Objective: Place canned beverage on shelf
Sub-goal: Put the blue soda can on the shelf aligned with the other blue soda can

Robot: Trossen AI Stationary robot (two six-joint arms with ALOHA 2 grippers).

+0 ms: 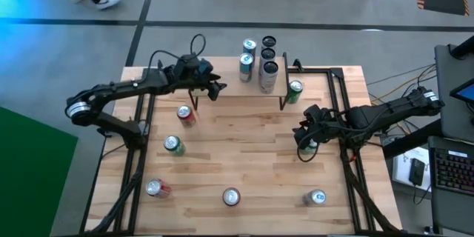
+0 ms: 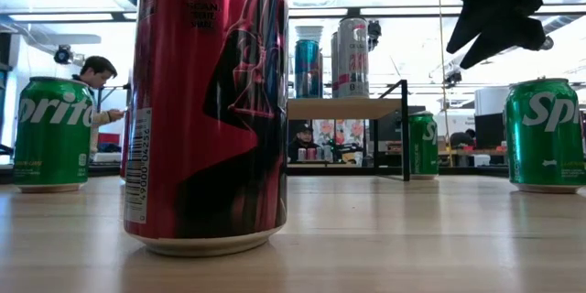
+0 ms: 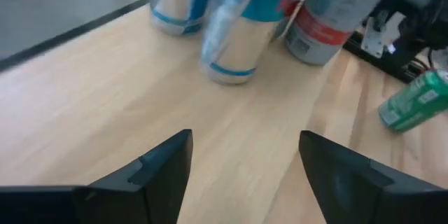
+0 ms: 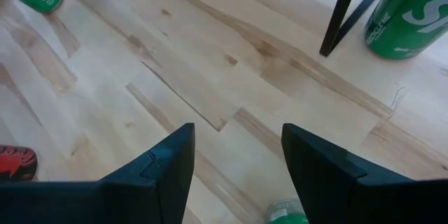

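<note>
The left gripper (image 1: 216,89) is hovering near the bench's far edge, over the shelf's left end, with its fingers (image 3: 164,164) spread and nothing between them. In the left wrist view, tall slim cans (image 3: 234,35) are standing on the shelf's light-wood top ahead of those fingers. The high view is showing five cans on the shelf, two blue-and-silver ones (image 1: 246,61) and three dark-topped ones (image 1: 269,65) beside them. A green Sprite can (image 1: 295,91) is standing on the bench at the shelf's right end, beside a black leg.

The right gripper (image 1: 305,139) is hanging over the bench's right side, fingers (image 4: 157,168) parted and empty, directly above another green can (image 4: 285,212).

Loose cans are standing across the bench: a red one (image 1: 185,115) left of centre, a green one (image 1: 173,145) nearer the left edge, and three along the near edge.
</note>
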